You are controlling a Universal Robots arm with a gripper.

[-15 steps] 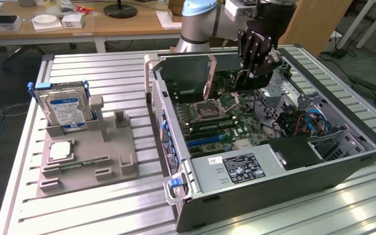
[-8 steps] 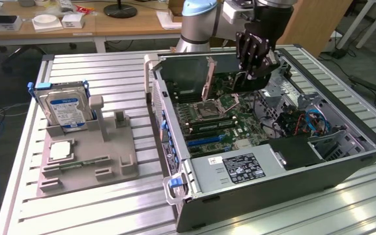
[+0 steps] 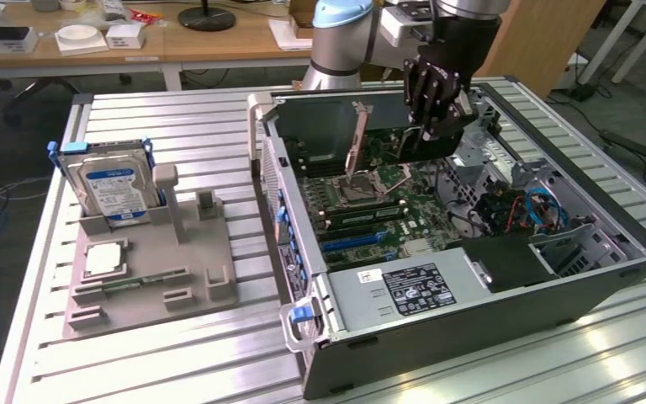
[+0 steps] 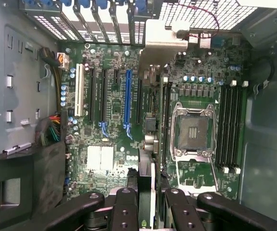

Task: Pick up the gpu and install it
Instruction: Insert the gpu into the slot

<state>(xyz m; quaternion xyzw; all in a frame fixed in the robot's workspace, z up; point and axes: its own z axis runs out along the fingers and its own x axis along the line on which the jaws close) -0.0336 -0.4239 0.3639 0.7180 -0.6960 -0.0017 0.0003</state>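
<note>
The thin, dark gpu [image 4: 150,125] was held edge-on in the gripper [image 4: 149,195], with its silver bracket at the far end.

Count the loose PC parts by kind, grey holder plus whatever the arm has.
Silver hard drive with blue label: 1
Square silver processor chip: 1
Narrow green RAM stick: 1
Black flat gpu card with silver metal bracket, in the fingers: 1
Total: 4
</note>
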